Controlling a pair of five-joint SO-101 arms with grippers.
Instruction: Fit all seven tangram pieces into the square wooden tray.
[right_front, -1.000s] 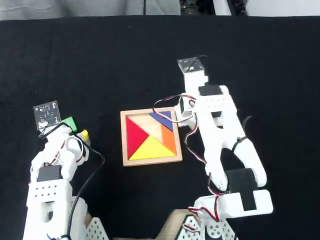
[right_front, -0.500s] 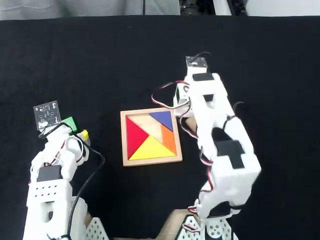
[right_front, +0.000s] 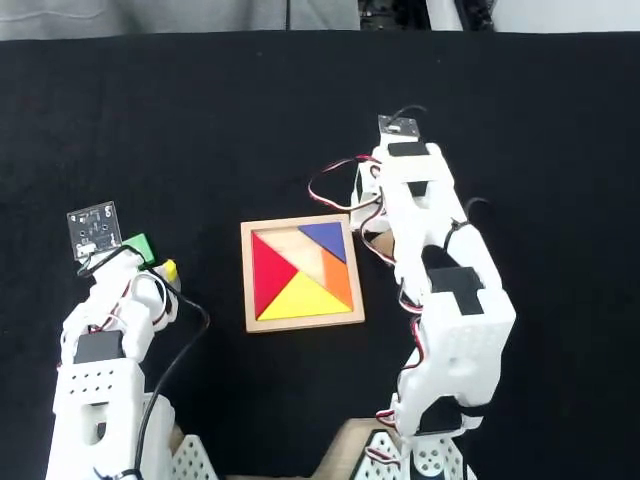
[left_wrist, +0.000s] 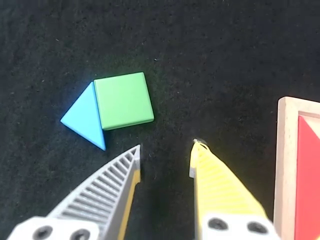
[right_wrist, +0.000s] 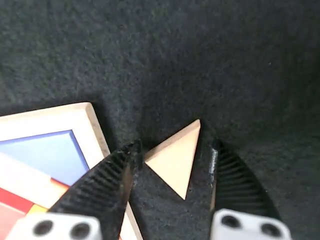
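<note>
The square wooden tray (right_front: 250, 275) lies mid-table and holds a red triangle (right_front: 268, 272), a yellow triangle (right_front: 305, 298), an orange piece (right_front: 340, 280) and a blue piece (right_front: 325, 236). Just off the tray's corner (right_wrist: 86, 111), a small tan triangle (right_wrist: 176, 159) lies flat on the cloth. My right gripper (right_wrist: 175, 150) is open, with one finger on each side of that triangle. A green square (left_wrist: 123, 100) and a light blue triangle (left_wrist: 84, 119) lie edge to edge on the cloth. My left gripper (left_wrist: 166, 149) is open just short of them, with nothing between its fingers.
The black cloth covers the whole table. The right arm (right_front: 430, 260) stretches along the tray's right side and hides the cloth beneath it. The left arm (right_front: 110, 330) stands at the near left, with the tray wall (left_wrist: 285, 160) close beside its yellow finger.
The right arm has come down to the cloth, next to the tray's far right corner. The left arm and the pieces in the tray have not moved.
</note>
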